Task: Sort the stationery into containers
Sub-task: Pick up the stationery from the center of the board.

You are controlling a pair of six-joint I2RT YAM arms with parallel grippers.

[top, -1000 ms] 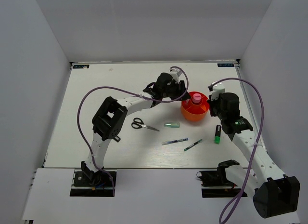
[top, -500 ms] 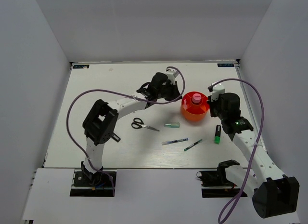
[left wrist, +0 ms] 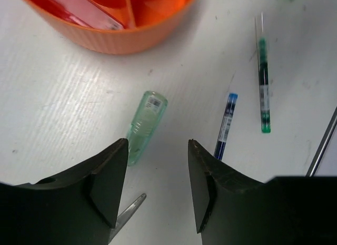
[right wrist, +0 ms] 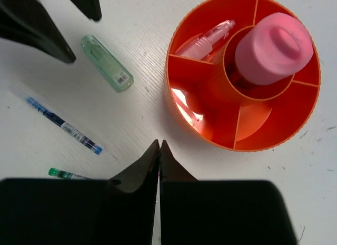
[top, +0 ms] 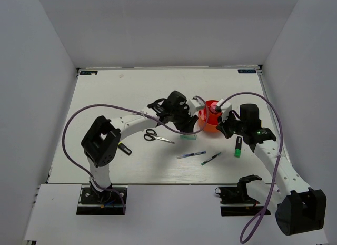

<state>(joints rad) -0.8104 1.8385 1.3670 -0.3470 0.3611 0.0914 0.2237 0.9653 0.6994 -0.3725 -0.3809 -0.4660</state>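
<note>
The left fingers (left wrist: 108, 187), apart above the pale-green tube (left wrist: 146, 127), should centre over its middle before lowering, while the right fingers (right wrist: 145, 168) sit together, empty, beside the orange cup (right wrist: 237, 145).

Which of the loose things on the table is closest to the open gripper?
The short pale-green tube, lying just ahead of the left gripper. The blue pen and the green pen lie farther off to the side.

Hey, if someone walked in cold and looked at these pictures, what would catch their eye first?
The bright orange cup, a little right of centre seen from above, with a pink-capped glue tube standing in its middle compartment. Next, the open left fingers poised over a pale-green piece that lies on its side just beside the cup.
</note>
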